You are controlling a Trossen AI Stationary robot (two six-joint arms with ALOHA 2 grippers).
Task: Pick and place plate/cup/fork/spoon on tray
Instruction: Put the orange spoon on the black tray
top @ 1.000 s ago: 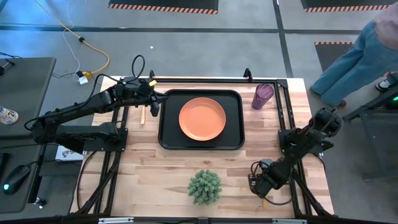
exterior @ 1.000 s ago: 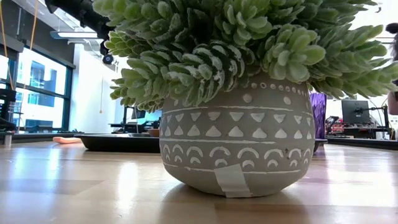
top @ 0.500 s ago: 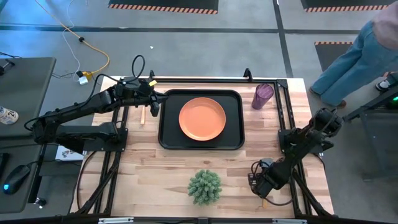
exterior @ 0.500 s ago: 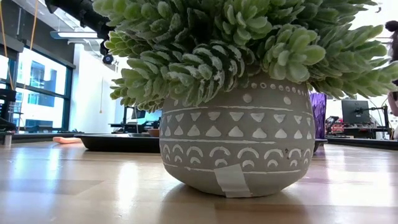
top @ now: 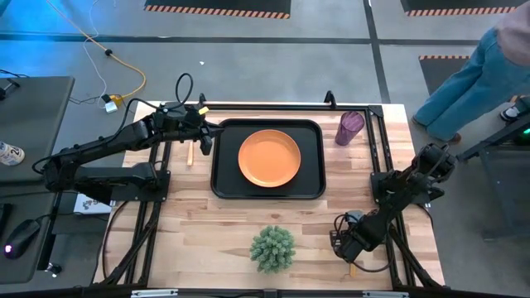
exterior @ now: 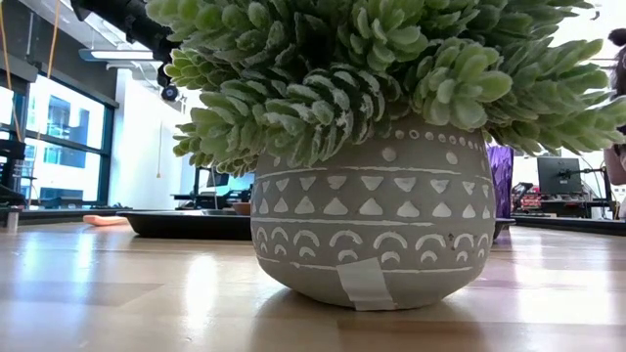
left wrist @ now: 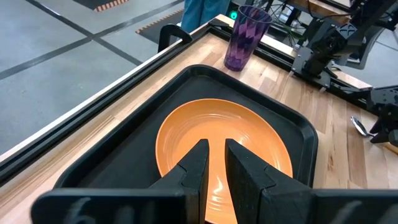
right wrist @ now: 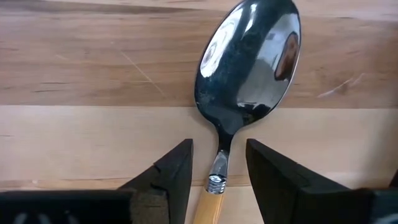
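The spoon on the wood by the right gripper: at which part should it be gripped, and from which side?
Probably the thin neck of the spoon, where bowl meets handle, from above: it lies flat, and the right gripper already straddles that neck with open fingers.

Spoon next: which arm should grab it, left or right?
Right. The right gripper is low over the table with its open fingers straddling the spoon at the neck of its handle. The left gripper is across the table at the tray edge, facing the plate.
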